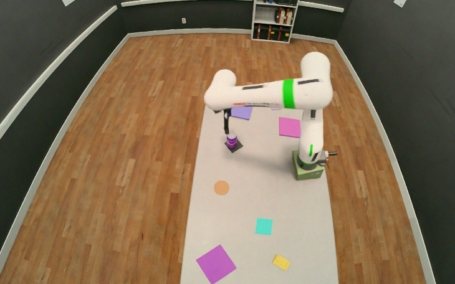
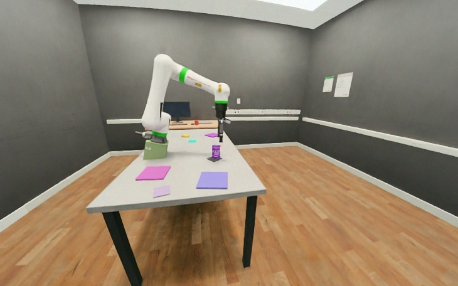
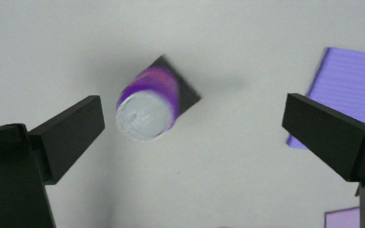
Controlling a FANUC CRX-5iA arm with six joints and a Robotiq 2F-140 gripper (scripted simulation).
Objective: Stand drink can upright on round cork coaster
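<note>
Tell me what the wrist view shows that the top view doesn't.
Only the wrist view shows both fingers of the gripper spread wide, empty, above the can's silver lid.

Only the top view shows the whole cork coaster, well apart from the can, plus the arm's base.

Both show the purple can upright on the dark square coaster.

I work in what looks like a lab or test room: bare dark grey walls (image 2: 39, 88) with a white rail (image 2: 383, 137) running round them, and a wood plank floor (image 2: 330, 220). My arm is bolted to a green block (image 2: 155, 150) on a plain grey counter (image 2: 188, 199). A shelf unit (image 1: 253, 20) with binders stands at one wall, a desk with a monitor (image 2: 176, 109) at another, and printed sheets (image 2: 342, 84) are pinned up.
</note>
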